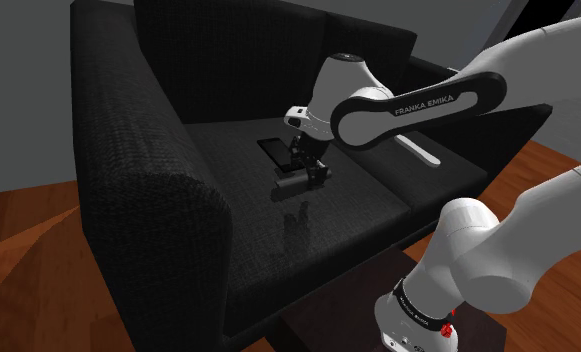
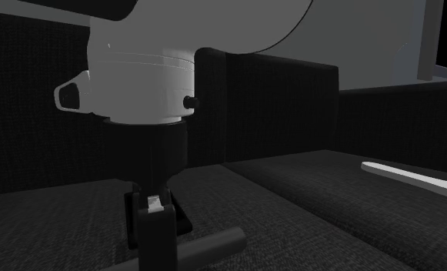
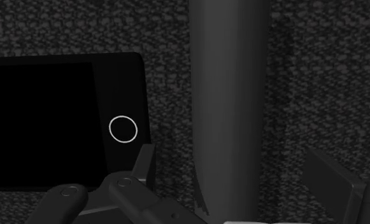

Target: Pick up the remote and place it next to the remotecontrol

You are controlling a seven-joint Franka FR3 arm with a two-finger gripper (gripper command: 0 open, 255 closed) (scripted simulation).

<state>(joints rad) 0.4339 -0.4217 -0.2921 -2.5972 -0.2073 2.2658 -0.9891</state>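
The gripper [image 1: 306,170] sits low over the sofa [image 1: 128,160], jaws wide apart astride the remote [image 3: 228,95], gripping nothing. The remote, a slim, smooth, dark grey bar, lies mid-cushion between the back and the front edge. Closing off-centre could roll it on the nubbly weave, or nudge the glossy black phone [image 3: 49,121] (just beside it). The flat white remotecontrol [image 2: 414,178] lies on the other cushion.

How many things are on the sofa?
3: dark grey bar between the jaws, flat black device beside it, white bar on the other cushion. Others may hide.
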